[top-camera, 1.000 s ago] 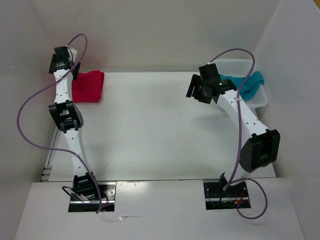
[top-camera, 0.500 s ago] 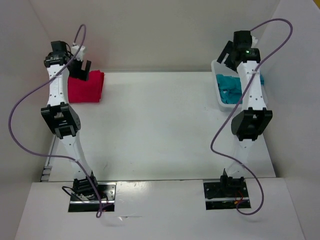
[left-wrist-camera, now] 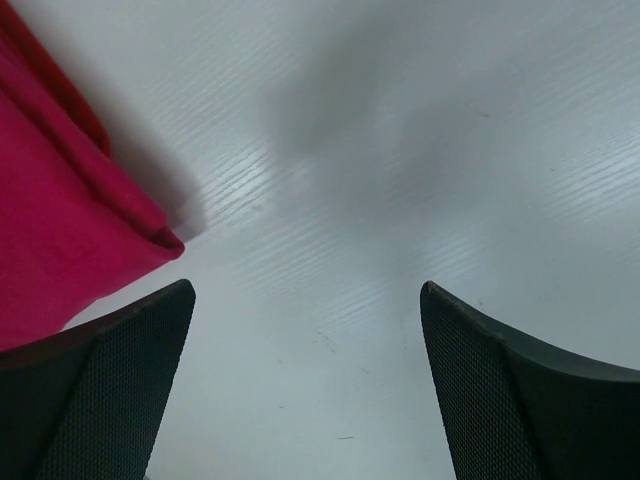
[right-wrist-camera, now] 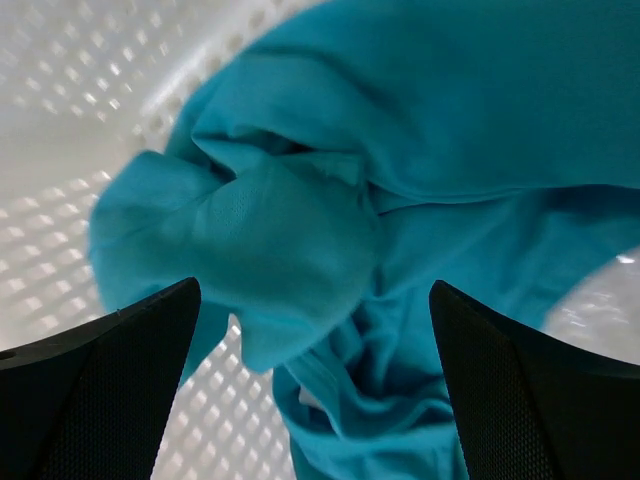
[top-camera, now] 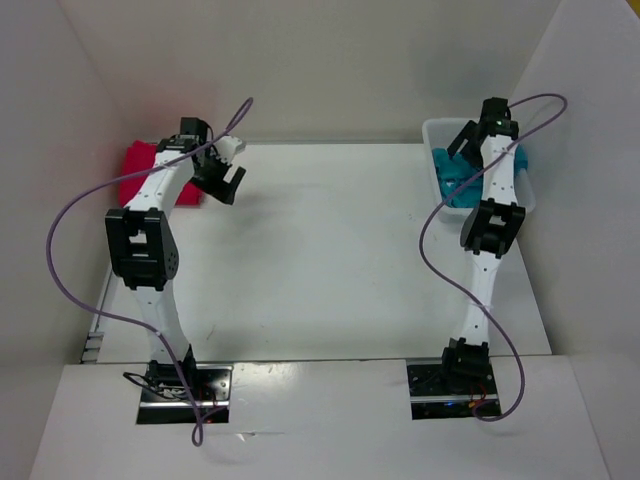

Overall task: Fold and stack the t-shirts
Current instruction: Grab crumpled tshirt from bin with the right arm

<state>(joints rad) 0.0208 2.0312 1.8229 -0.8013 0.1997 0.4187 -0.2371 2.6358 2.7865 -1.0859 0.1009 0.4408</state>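
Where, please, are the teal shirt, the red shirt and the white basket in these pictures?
teal shirt point(right-wrist-camera: 290, 230), right wrist view, on the bunched fold at its middle.
red shirt point(left-wrist-camera: 60, 240), left wrist view, on its flat top layer.
white basket point(right-wrist-camera: 60, 70), right wrist view, on its lattice wall.

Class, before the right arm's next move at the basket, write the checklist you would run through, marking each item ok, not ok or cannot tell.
1. Right claw open: ok.
2. Right claw above the teal shirt, nothing between its fingers: ok.
3. Teal shirt folded: not ok, it lies crumpled in the basket.
4. Left claw open and empty above the table: ok.
5. Red shirt folded, not gripped: ok.
6. More shirts under the teal one: cannot tell.
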